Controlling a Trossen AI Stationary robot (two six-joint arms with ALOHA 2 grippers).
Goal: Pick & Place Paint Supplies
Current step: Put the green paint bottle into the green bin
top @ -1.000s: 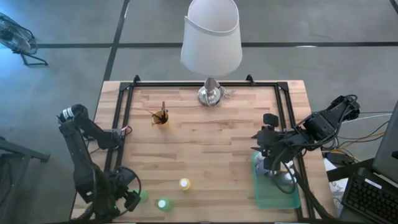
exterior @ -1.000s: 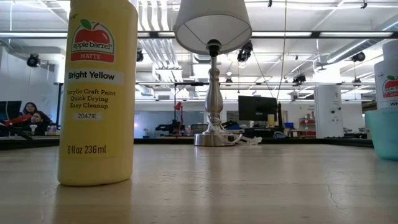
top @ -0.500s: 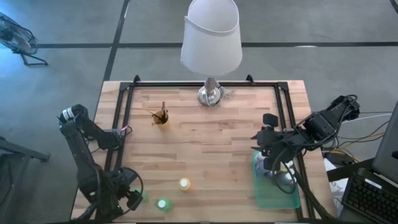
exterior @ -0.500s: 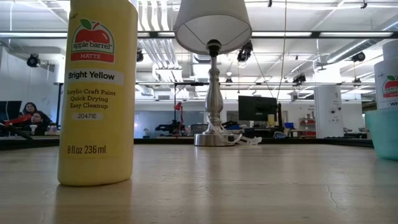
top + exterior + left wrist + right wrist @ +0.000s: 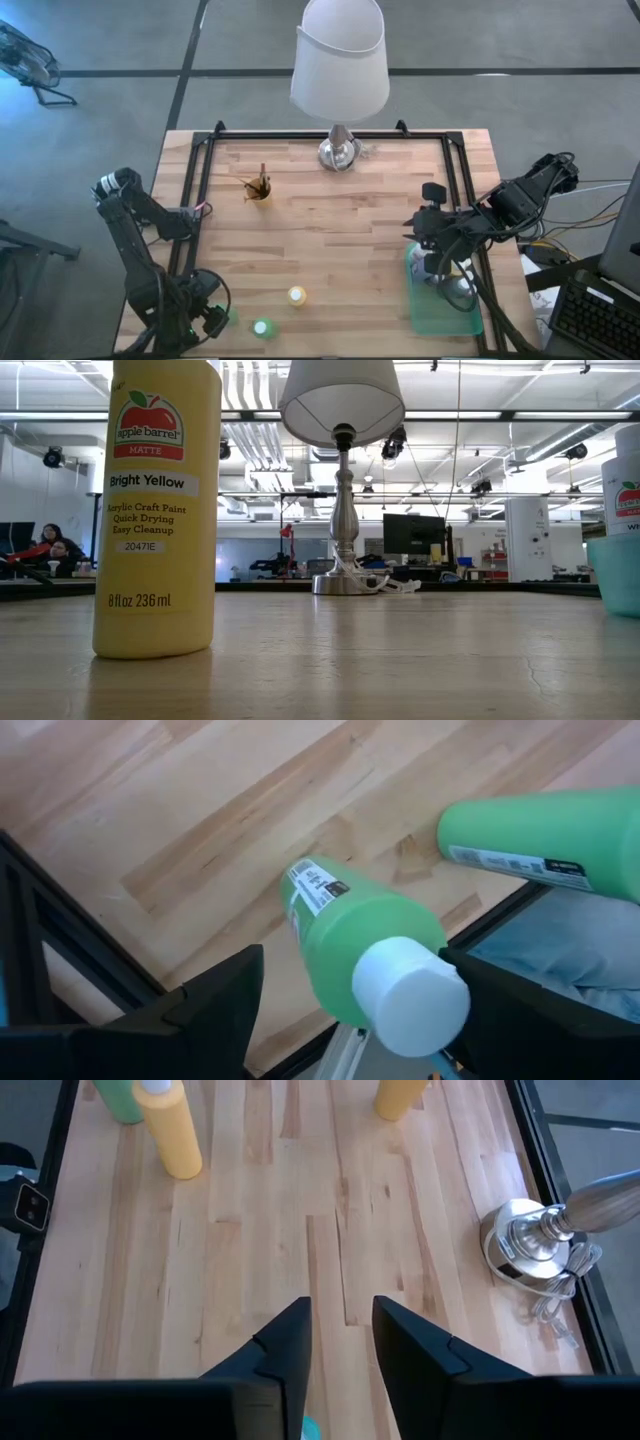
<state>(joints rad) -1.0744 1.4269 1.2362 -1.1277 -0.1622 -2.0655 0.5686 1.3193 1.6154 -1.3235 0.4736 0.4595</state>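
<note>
A green paint bottle (image 5: 350, 935) with a white cap (image 5: 410, 995) stands near the table's front left corner. My left gripper (image 5: 355, 970) hangs over it, open, one finger on each side and clear of it. A second green bottle (image 5: 262, 327) and a yellow bottle (image 5: 297, 296) stand to its right. Dark-handled brushes stick up out of a yellow cup (image 5: 258, 188). My right gripper (image 5: 342, 1320) hovers over the green tray (image 5: 445, 318), slightly open, with nothing between its fingers.
A tall lamp (image 5: 338, 150) with a white shade stands at the table's far middle. A black frame (image 5: 195, 200) runs along the table's left, far and right sides. The low view shows a bottle (image 5: 625, 485) at the tray (image 5: 618, 575). Bare wood lies in the middle.
</note>
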